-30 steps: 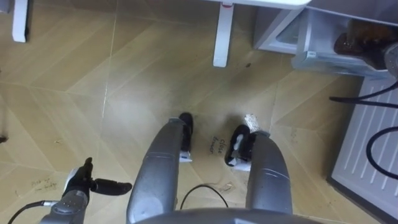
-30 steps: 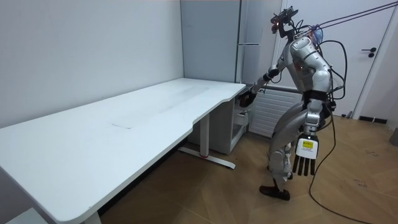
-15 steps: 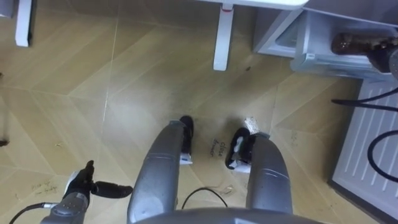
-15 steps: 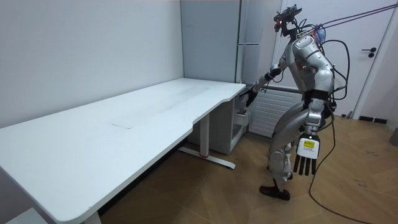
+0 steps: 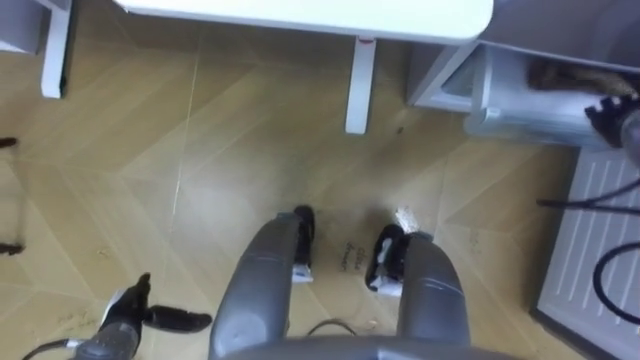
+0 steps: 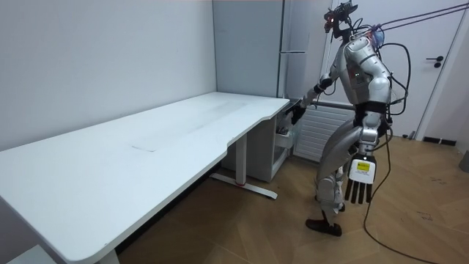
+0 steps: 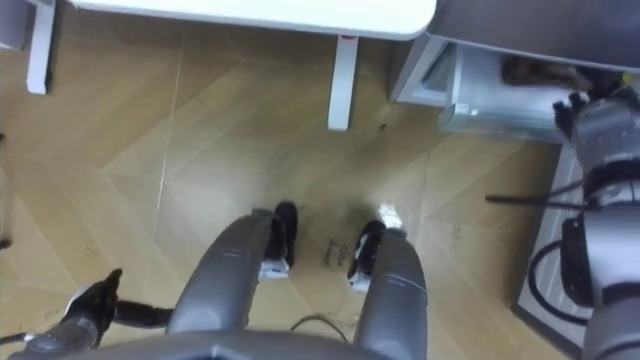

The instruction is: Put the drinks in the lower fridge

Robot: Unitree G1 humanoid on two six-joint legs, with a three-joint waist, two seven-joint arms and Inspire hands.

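Observation:
Brown drink bottles (image 7: 535, 70) lie blurred in the open lower fridge compartment (image 5: 520, 100), at the upper right past the desk corner. My right hand (image 7: 585, 115) is stretched out beside that compartment, just right of the bottles; whether it touches them or how its fingers stand is unclear. In the room view the right hand (image 6: 295, 114) is held at the desk's far corner in front of the tall grey fridge (image 6: 293, 44). My left hand (image 5: 130, 320) hangs open by my side with nothing in it, and hangs low in the room view too (image 6: 357, 183).
A white desk (image 6: 146, 147) fills the room view's left, and its leg (image 5: 358, 85) stands on the wooden floor just ahead of me. A white ribbed panel (image 5: 590, 230) lies to my right by the fridge. A door (image 6: 440, 73) is to my right.
The eye view has tipped up, so more of the desk edge shows. I stand a little straighter, and my right hand has shifted slightly at the fridge compartment. The left hand still hangs.

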